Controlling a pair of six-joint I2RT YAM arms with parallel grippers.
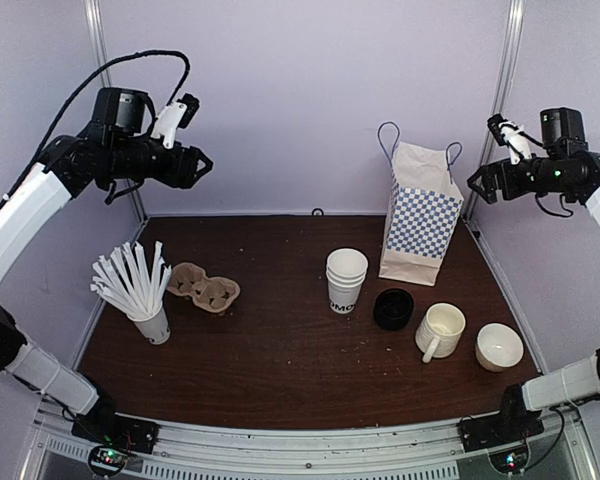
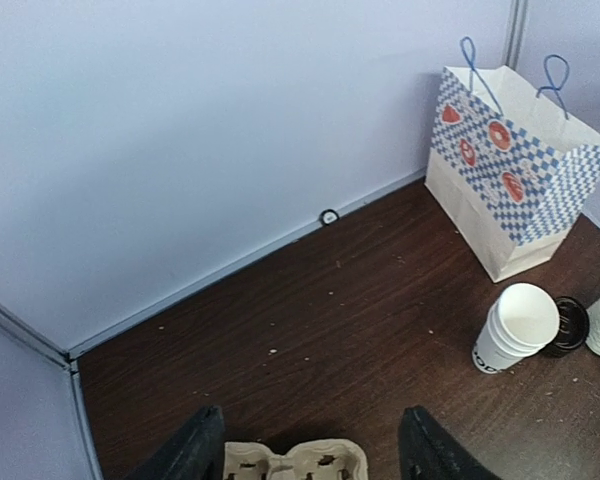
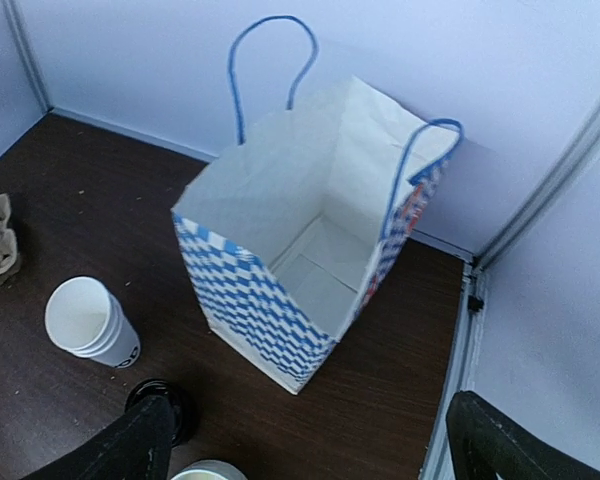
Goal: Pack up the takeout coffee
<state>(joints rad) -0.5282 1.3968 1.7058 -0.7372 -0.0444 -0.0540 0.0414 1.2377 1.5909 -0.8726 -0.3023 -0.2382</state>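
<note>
A stack of white paper cups (image 1: 346,279) with dark lettering stands mid-table, also in the left wrist view (image 2: 515,326) and the right wrist view (image 3: 88,322). A stack of black lids (image 1: 393,309) lies right of it, seen too in the left wrist view (image 2: 567,325). A blue-checked paper bag (image 1: 419,213) stands open and empty behind them (image 3: 305,250). A cardboard cup carrier (image 1: 204,288) lies at the left (image 2: 295,463). My left gripper (image 1: 199,166) is open and empty, high above the carrier. My right gripper (image 1: 477,185) is open and empty, high to the right of the bag.
A white cup full of white straws (image 1: 140,290) stands at the left front. A cream mug with a handle (image 1: 439,331) and a cream bowl (image 1: 499,346) sit at the right front. Pale walls close in the back and sides.
</note>
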